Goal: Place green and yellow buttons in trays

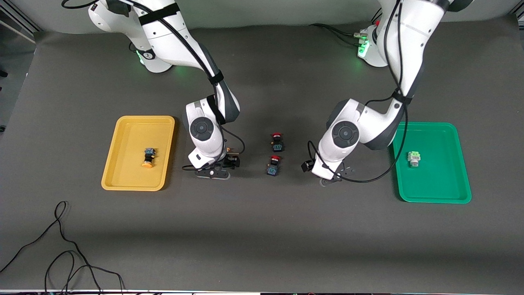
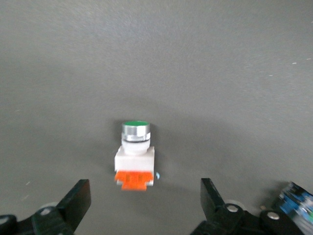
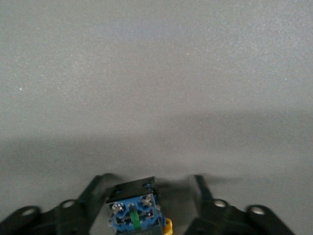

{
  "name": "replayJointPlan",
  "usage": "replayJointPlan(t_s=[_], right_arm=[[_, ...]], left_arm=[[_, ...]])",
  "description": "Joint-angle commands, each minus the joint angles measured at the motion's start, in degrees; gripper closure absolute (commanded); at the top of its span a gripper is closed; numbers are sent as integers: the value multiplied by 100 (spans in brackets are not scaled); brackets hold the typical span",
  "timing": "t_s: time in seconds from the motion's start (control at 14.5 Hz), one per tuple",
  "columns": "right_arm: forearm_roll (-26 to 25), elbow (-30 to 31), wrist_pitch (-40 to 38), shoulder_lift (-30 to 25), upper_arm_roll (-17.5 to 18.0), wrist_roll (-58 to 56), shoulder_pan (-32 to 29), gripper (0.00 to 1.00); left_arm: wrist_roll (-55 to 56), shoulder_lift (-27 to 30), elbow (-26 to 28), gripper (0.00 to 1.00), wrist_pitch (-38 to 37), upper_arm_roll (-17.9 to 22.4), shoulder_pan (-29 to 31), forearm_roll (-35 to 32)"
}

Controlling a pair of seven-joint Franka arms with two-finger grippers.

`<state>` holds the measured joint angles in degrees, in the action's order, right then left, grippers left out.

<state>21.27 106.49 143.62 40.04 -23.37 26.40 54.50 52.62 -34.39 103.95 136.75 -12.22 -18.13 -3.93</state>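
Note:
My right gripper (image 1: 227, 162) is low over the table beside the yellow tray (image 1: 123, 180). In the right wrist view it (image 3: 150, 178) is open, and a yellow-capped black-blue button (image 3: 134, 210) lies between its fingers. My left gripper (image 1: 332, 175) is low over the table between the red switches and the green tray (image 1: 446, 192). It (image 2: 144, 183) is open, with a white button (image 2: 134, 155) with a green cap and an orange block just ahead of its fingertips. One yellow-capped button (image 1: 148, 157) lies in the yellow tray. One whitish-green button (image 1: 414, 159) lies in the green tray.
Two red-capped black-blue switches (image 1: 277, 142) (image 1: 273, 165) lie mid-table between the grippers; one shows at the edge of the left wrist view (image 2: 298, 201). A loose black cable (image 1: 61, 246) lies near the table's front edge at the right arm's end.

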Motion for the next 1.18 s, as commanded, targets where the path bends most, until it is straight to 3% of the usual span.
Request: replayJointPlan(t_s=[0.0, 0.07, 0.14, 0.28, 0.35, 0.41, 0.69, 0.9, 1.11], right_arm=[[131, -15, -62, -31, -63, -39, 70, 99], [131, -15, -71, -40, -63, -47, 70, 100], [131, -15, -71, -58, -63, -56, 70, 100], [131, -15, -71, -154, -71, -74, 43, 100], [131, -15, -123, -224, -80, -152, 8, 100], [131, -15, -350, -312, -132, -353, -9, 100], [131, -15, -1605, -1066, -553, -1214, -325, 100], [35, 108, -2328, -1638, -1378, -1916, -273, 100], [-18, 336, -2576, -1789, -2292, -3408, -229, 100]], left_arm=[[108, -261, -6, 0, 290, 89, -103, -231], [108, -305, -6, 2, 299, 89, -103, -249], [108, -305, -6, 11, 299, 97, -95, -258], [108, -305, -6, 70, 299, 97, -86, -258], [108, -297, -15, 88, 273, 97, -86, -258], [117, -288, -24, 96, 212, 97, -77, -258], [65, 255, -190, 100, -401, 97, 98, -232], [-355, 949, -375, 100, -1569, 27, 388, -66], [-1715, 1714, -314, 100, -2658, 53, 975, 488]])
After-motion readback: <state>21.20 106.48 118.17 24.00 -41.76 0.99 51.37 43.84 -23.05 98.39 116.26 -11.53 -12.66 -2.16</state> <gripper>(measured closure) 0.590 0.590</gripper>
